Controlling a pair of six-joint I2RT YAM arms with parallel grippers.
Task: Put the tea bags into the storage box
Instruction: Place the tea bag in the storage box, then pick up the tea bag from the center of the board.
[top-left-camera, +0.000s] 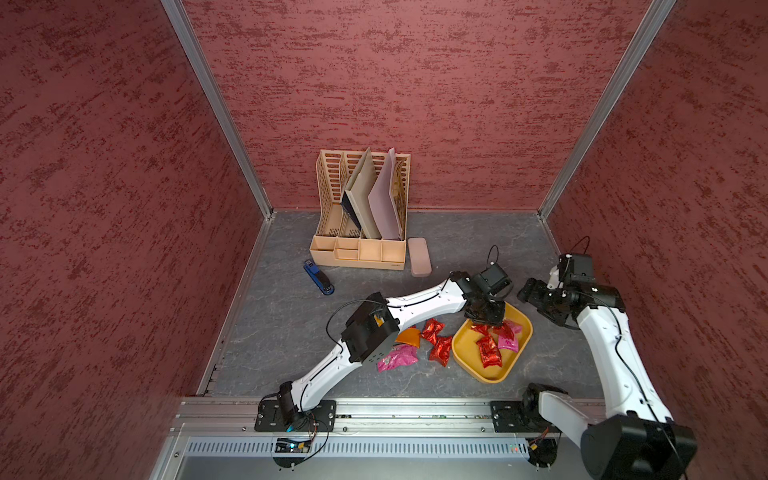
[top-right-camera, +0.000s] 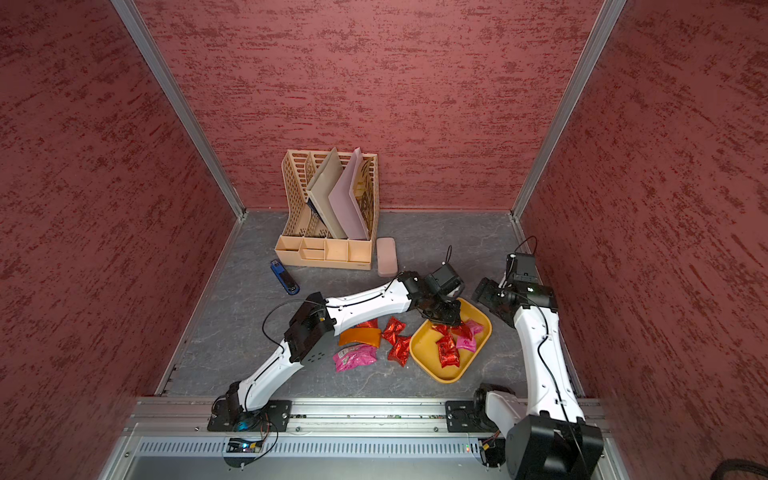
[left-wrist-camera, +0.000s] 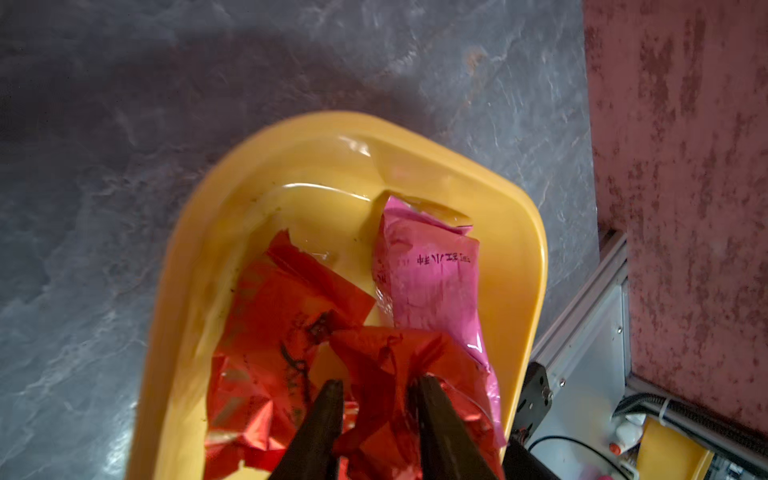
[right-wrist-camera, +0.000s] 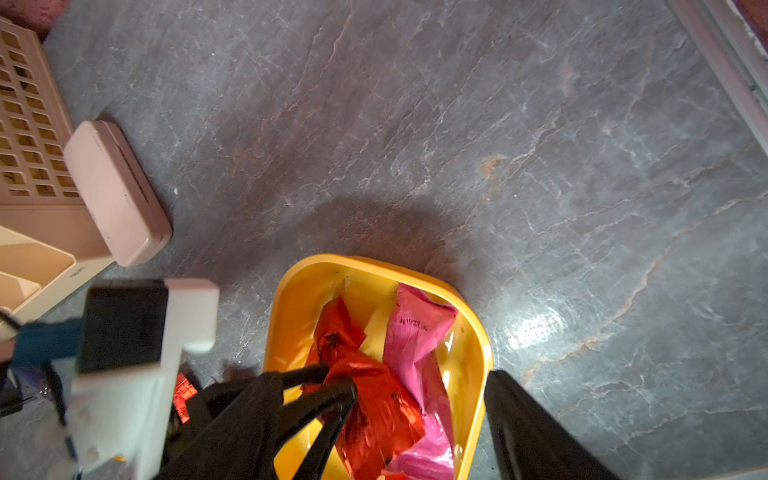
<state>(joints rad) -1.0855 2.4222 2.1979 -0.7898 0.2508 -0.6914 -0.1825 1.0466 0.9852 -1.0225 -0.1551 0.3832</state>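
Left claw (left-wrist-camera: 378, 382) narrowly parted in storage box (left-wrist-camera: 523, 266); red tea bag (left-wrist-camera: 386, 349), apparently touching one finger (left-wrist-camera: 436, 419), could snag out. Right claw (top-left-camera: 524, 293) wide, empty.

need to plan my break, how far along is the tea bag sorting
Partway. The storage box holds a few red tea bags and a pink tea bag. The left end effector stands open over a red packet there. Waiting on the table: three red bags, an orange bag, a pink bag.
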